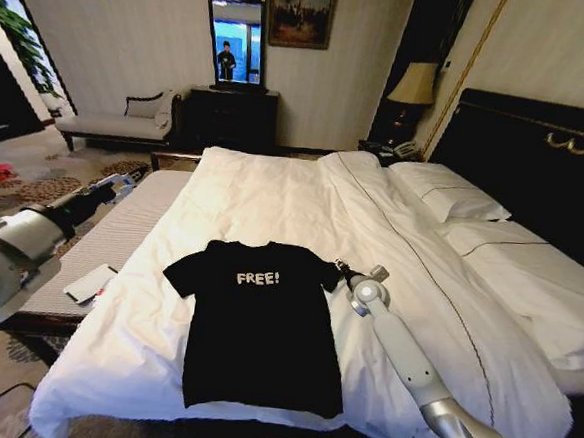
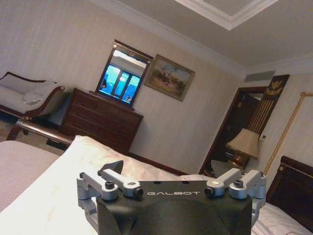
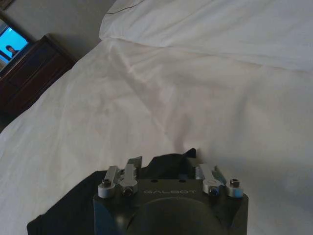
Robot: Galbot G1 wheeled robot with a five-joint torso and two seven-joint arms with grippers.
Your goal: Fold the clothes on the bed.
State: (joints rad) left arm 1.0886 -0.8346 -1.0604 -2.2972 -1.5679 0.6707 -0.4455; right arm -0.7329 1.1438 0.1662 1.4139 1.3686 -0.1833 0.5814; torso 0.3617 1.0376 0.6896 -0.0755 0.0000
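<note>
The clothes are one black T-shirt (image 1: 264, 327) with white "FREE!" lettering, spread flat and face up near the foot of the bed (image 1: 274, 193), which has a white duvet. My right arm reaches in from the lower right, and my right gripper (image 1: 341, 272) is at the edge of the shirt's right sleeve. In the right wrist view, the right gripper (image 3: 165, 157) is open with the black sleeve (image 3: 168, 165) lying between its fingers. My left gripper (image 1: 124, 181) is held up beside the bed's left side, away from the shirt. The left gripper (image 2: 168, 169) stands open and holds nothing.
White pillows (image 1: 452, 198) lie against the dark headboard (image 1: 538, 146) at the right. A striped bench (image 1: 121, 229) runs along the bed's left side with a flat white object (image 1: 89, 283) on it. A dark dresser with a mirror (image 1: 229, 114) and a pale chaise (image 1: 119, 119) stand by the far wall.
</note>
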